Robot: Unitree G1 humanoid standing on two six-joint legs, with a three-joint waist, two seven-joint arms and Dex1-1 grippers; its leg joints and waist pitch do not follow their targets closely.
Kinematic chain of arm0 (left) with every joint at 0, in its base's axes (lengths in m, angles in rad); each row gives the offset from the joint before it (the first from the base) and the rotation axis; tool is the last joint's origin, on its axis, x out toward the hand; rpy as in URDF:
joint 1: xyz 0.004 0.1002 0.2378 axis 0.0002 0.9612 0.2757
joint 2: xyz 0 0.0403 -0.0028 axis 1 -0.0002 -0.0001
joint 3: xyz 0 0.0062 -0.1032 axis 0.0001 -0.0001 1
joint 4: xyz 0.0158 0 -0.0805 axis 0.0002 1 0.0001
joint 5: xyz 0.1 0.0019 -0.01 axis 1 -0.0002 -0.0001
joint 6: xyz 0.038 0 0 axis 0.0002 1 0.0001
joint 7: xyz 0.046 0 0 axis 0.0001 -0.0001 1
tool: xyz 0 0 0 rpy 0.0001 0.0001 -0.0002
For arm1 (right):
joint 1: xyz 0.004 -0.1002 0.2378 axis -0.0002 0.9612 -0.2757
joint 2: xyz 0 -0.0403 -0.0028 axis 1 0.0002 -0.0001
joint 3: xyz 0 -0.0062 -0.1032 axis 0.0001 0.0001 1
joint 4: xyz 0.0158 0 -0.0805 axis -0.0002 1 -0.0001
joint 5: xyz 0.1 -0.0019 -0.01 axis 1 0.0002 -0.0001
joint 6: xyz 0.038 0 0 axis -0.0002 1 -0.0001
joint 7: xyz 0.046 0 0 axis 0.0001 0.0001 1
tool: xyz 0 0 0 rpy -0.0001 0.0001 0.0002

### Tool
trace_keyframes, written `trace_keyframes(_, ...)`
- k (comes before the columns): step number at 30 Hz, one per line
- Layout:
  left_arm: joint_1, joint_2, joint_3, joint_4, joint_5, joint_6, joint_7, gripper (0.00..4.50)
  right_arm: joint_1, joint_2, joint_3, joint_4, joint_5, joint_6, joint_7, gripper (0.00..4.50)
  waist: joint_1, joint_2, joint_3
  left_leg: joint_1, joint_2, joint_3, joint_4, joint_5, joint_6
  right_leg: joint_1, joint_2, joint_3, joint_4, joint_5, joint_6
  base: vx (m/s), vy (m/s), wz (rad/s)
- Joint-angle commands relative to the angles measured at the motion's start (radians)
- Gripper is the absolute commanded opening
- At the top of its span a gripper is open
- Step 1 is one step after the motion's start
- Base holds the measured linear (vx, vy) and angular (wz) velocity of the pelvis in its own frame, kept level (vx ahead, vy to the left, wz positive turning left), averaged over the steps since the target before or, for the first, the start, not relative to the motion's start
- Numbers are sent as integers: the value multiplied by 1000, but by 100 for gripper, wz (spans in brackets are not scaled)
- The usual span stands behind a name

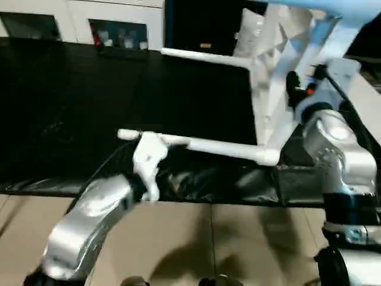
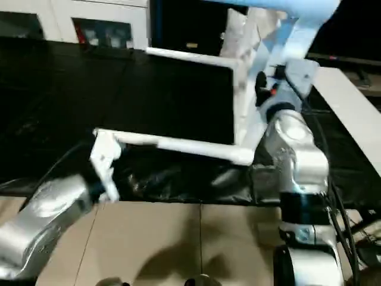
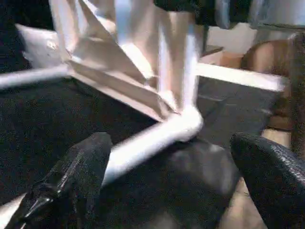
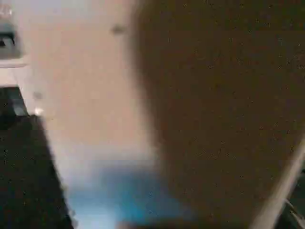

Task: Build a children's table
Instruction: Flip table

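The children's table (image 1: 271,77) stands tipped on its side on the black-covered work table (image 1: 71,101), ribbed underside facing the robot's left, so its fitted legs stick out level rather than down. Two legs show: the near leg (image 1: 220,148) runs sideways from its corner socket (image 1: 269,156) just above the black table's front edge, and the far leg (image 1: 202,58) runs parallel behind it. Holding the top on edge like this presumably keeps the sockets reachable from the side.

The left gripper (image 3: 171,186) has its jaws spread nearly as wide as they go and holds nothing. The near leg passes behind its left finger, not between the two, with the socket directly ahead of the claw. It may be about to close on the leg or may have just let it go; I cannot tell which.

The right arm (image 1: 333,149) rises beside the tabletop's lower edge, against the upright panel. Whether the right gripper grips anything I cannot tell.
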Motion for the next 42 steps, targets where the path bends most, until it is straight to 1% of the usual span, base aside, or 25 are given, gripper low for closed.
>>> trace_keyframes(1, -21, 3, 0, -7, 22, -4, 20, 450, -31, -22, 21, 0, -34, 2, 20, 191, 1, -10, -73, -20, 15, 11, -59, -100, -10, 75, -50, 47, -100, -381, 45, 0, 0, 0)
trace_keyframes(2, -57, 0, 7, -9, 33, -2, 39, 450, -57, -15, 31, 36, -44, 1, 35, 261, -6, -11, -74, -23, 14, 10, -57, -99, -9, 74, -49, 45, -99, -387, 45, 0, 0, 0)
trace_keyframes(5, -117, 2, 10, -25, 57, 2, 56, 450, -82, -4, 64, 83, -62, -26, 94, 271, -14, -10, -76, -25, 16, 8, -55, -95, -5, 74, -49, 44, -95, -368, 30, 0, 0, 0)
trace_keyframes(7, -163, 14, 9, -37, 91, 2, 66, 450, -90, -2, 77, 106, -79, -38, 103, 295, -18, -12, -77, -28, 18, 8, -53, -85, -3, 76, -52, 45, -92, -338, 17, 0, 0, 0)
trace_keyframes(8, -187, 30, 9, -42, 117, -5, 72, 450, -86, -8, 84, 105, -90, -45, 100, 309, -19, -16, -79, -28, 18, 7, -52, -76, -2, 77, -51, 45, -89, -320, 13, 0, 0, 0)
trace_keyframes(10, -196, 35, 10, -44, 124, -8, 74, 450, -84, -9, 86, 103, -93, -49, 101, 316, -19, -16, -80, -27, 18, 7, -51, -65, -4, 78, -51, 45, -85, -297, 7, 0, 0, 0)
trace_keyframes(11, -209, 39, 15, -46, 126, -8, 80, 450, -73, -10, 90, 94, -97, -57, 103, 339, -19, -15, -80, -27, 19, 7, -51, -64, -5, 77, -51, 46, -84, -291, 2, 0, 0, 0)
trace_keyframes(13, -225, 42, 22, -47, 129, -10, 86, 450, -55, -9, 95, 82, -102, -71, 107, 347, -18, -15, -80, -27, 18, 9, -51, -60, -6, 77, -51, 47, -83, -273, -7, 0, 0, 0)
trace_keyframes(15, -255, 53, 34, -44, 141, -35, 87, 450, -12, -6, 112, 73, -144, -119, 95, 358, -15, -9, -81, -25, 21, 7, -52, -53, -12, 78, -51, 47, -78, -228, -28, 0, 0, 0)
trace_keyframes(18, -284, 75, 28, -34, 169, -66, 72, 450, 22, 32, 84, 126, -162, -188, 60, 358, -16, -5, -80, -27, 19, 7, -53, -61, -16, 81, -51, 48, -76, -213, -40, 0, 0, 0)
trace_keyframes(22, -304, 90, 23, -23, 200, -127, 65, 450, 34, 70, 71, 191, -159, -248, 37, 358, -16, 2, -77, -23, 22, 5, -56, -97, -23, 77, -54, 47, -81, -253, -51, 0, 0, 0)
trace_keyframes(25, -315, 96, 16, -6, 238, -202, 77, 450, 39, 96, 68, 248, -167, -291, 32, 358, -16, -1, -77, -23, 20, 5, -56, -118, -23, 77, -55, 46, -86, -289, -40, 0, 0, 0)
trace_keyframes(26, -317, 98, 16, -2, 245, -216, 79, 450, 39, 102, 63, 260, -168, -302, 31, 342, -15, -3, -77, -24, 21, 4, -57, -119, -21, 76, -56, 45, -87, -299, -35, 0, 0, 0)
trace_keyframes(29, -328, 108, 16, 9, 287, -297, 91, 450, 31, 112, 57, 304, -177, -335, 29, 322, -16, -1, -76, -24, 23, 3, -57, -122, -24, 76, -57, 45, -85, -297, -37, 0, 0, 0)
trace_keyframes(30, -334, 116, 14, 16, 321, -340, 106, 450, 27, 114, 56, 321, -180, -346, 28, 315, -15, 0, -77, -23, 24, 3, -57, -120, -25, 76, -57, 46, -83, -291, -40, 0, 0, 0)
trace_keyframes(31, -347, 134, 12, 27, 381, -406, 135, 450, 19, 114, 59, 341, -186, -355, 25, 292, -15, -8, -79, -24, 24, 3, -57, -114, -23, 78, -57, 46, -81, -276, -42, 0, 0, 0)
trace_keyframes(32, -358, 149, 10, 35, 434, -458, 165, 450, 13, 114, 62, 356, -190, -359, 24, 282, -15, -4, -78, -27, 24, 0, -57, -114, -18, 78, -55, 44, -83, -277, -35, 0, 0, 0)
trace_keyframes(34, -382, 180, 8, 52, 533, -559, 219, 450, 3, 111, 69, 374, -202, -372, 26, 276, -15, -7, -82, -25, 25, 1, -55, -103, -19, 80, -59, 46, -78, -263, -36, 0, 0, 0)
trace_keyframes(35, -390, 191, 9, 59, 565, -592, 237, 450, 0, 110, 73, 378, -210, -377, 27, 259, -13, -9, -82, -26, 25, 1, -55, -99, -17, 79, -58, 45, -80, -261, -36, 0, 0, 0)
trace_keyframes(36, -402, 203, 10, 65, 601, -619, 262, 450, -4, 107, 77, 380, -217, -382, 29, 247, -12, -7, -82, -26, 26, 0, -55, -85, -22, 81, -61, 47, -74, -241, -43, 0, 0, 0)
trace_keyframes(37, -402, 203, 10, 65, 601, -619, 262, 450, -4, 107, 77, 380, -217, -382, 29, 247, -13, -5, -81, -26, 27, 0, -55, -82, -25, 81, -61, 47, -71, -228, -50, 0, 0, 0)
trace_keyframes(38, -431, 212, 15, 95, 650, -641, 299, 450, -14, 100, 86, 389, -237, -399, 31, 232, -13, -6, -81, -26, 27, 2, -54, -79, -27, 79, -61, 47, -70, -218, -59, 0, 0, 0)
trace_keyframes(39, -433, 212, 15, 97, 653, -642, 301, 450, -15, 100, 87, 390, -238, -400, 31, 232, -12, -6, -81, -27, 26, 2, -54, -80, -29, 80, -61, 47, -69, -217, -61, 0, 0, 0)
trace_keyframes(41, -469, 216, 13, 159, 687, -636, 323, 450, -24, 90, 99, 393, -262, -416, 38, 208, -11, -5, -80, -24, 22, 4, -53, -99, -27, 75, -60, 47, -76, -250, -59, 0, 0, 0)
trace_keyframes(42, -489, 217, 10, 195, 696, -625, 330, 450, -25, 85, 107, 387, -272, -420, 43, 205, -10, -5, -80, -26, 21, 3, -53, -101, -28, 78, -62, 47, -74, -264, -55, 0, 0, 0)
